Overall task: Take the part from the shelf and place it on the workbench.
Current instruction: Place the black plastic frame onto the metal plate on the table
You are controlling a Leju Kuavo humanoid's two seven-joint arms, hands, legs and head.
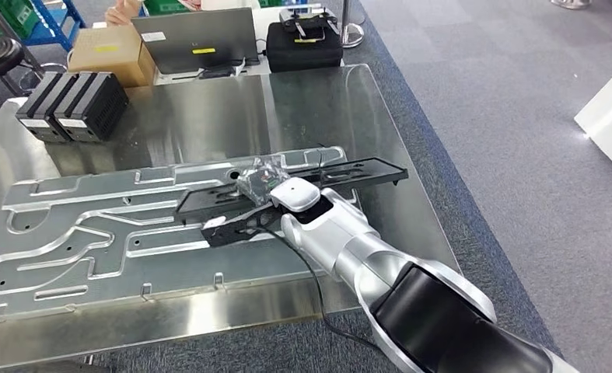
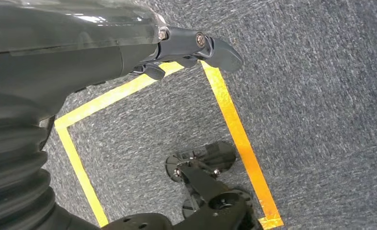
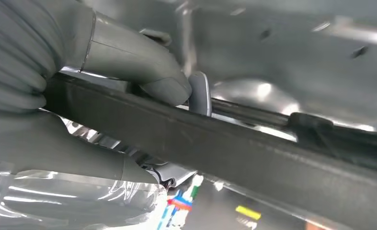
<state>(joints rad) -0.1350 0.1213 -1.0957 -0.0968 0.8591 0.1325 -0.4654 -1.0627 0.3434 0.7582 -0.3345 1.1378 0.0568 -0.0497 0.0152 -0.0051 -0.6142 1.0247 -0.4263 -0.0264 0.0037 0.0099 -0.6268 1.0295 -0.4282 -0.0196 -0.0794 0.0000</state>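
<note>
**Black part held low over the counter**

Right hand [image 1: 265, 185] clamped on the long black part [image 1: 302, 186] at centre frame, thumb [image 3: 143, 62] pressed on its upper edge. Part held above the stamped metal panel [image 1: 77, 233] on the steel counter [image 1: 326, 101]. Left hand [image 2: 196, 45] hanging above grey carpet, fingers open, holding nothing.

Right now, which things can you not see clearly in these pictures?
- Right hand, head view: its fingers are hidden by the wrist.
- Black part, right wrist view: both ends are cut off.
- Labels on black boxes, head view: too small.
- Left hand, left wrist view: mostly cut off.
</note>
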